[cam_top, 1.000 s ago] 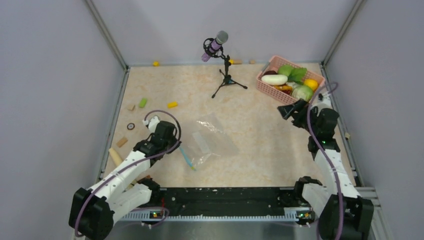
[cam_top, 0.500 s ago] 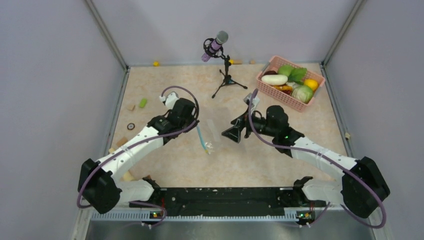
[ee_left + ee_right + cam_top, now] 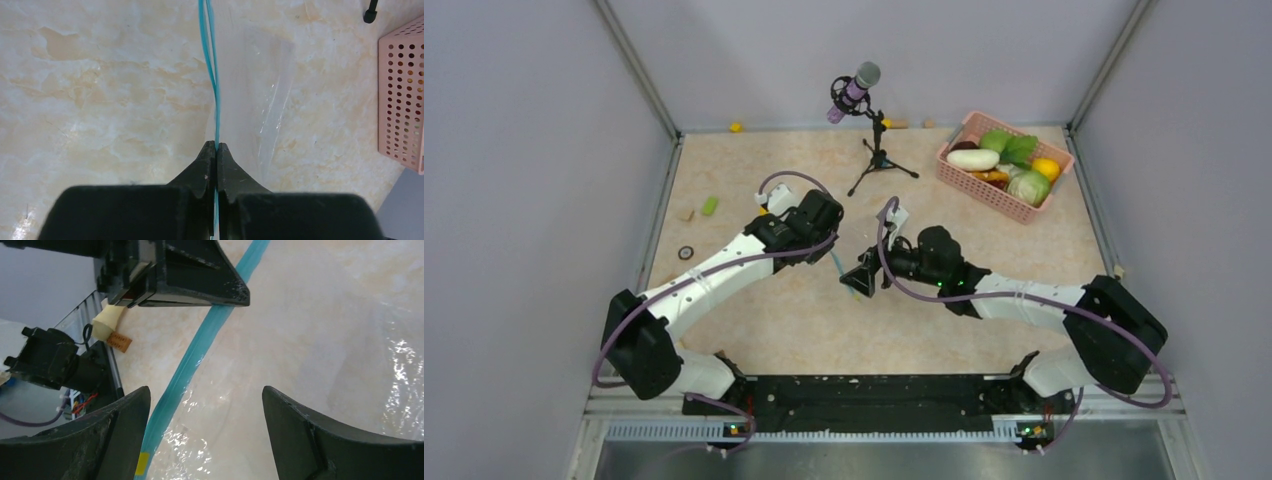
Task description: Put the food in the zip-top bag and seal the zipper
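Note:
The clear zip-top bag hangs at mid-table, hard to make out from above. My left gripper is shut on its teal zipper strip partway along, as the left wrist view shows. My right gripper is open and sits at the bag's mouth; in the right wrist view the zipper runs just inside its left finger and the bag film lies between the fingers. The food lies in the pink basket at the far right: white vegetable, cabbage, leaves, yellow fruit.
A microphone on a tripod stands at the back centre. Small bits lie at the left: a green piece, a yellow one by the back wall, a ring. The pink basket's side shows in the left wrist view.
My left gripper has carried the bag's zipper up and to the right. My right arm has swung from beside the basket to the bag's mouth at mid-table.

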Controlling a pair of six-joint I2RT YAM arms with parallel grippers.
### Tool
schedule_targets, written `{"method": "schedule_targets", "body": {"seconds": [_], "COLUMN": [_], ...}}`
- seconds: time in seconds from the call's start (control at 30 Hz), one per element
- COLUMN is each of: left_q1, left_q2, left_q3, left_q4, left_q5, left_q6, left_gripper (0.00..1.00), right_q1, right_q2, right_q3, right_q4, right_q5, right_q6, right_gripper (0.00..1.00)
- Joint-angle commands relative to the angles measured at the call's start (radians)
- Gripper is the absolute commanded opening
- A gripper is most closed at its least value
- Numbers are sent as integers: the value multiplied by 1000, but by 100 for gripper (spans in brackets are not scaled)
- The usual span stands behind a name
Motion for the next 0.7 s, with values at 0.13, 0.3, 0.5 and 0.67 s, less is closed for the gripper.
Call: {"method": "schedule_targets", "body": {"seconds": [0.13,0.3,0.5,0.67], "left_q1": [-37,-49,-55,-55], "left_q2": [-38,-27,-27,-17], "left_q3": [1,16,18,26], "left_q4": [54,56,80,93], "left_q5": [-49,-44,-36,-32], "left_q6": [-52,-16,35,98], "left_gripper": [0,0,0,0], "right_q1": [15,15,15,14], "right_q2": [52,65,72,84], "right_q3": [56,62,61,86], "right_q4": [61,39,40,4], "right_q5": [130,164,201,165], "right_q6": [-50,-55,-33,-25], "right_gripper": [77,62,18,0]}}
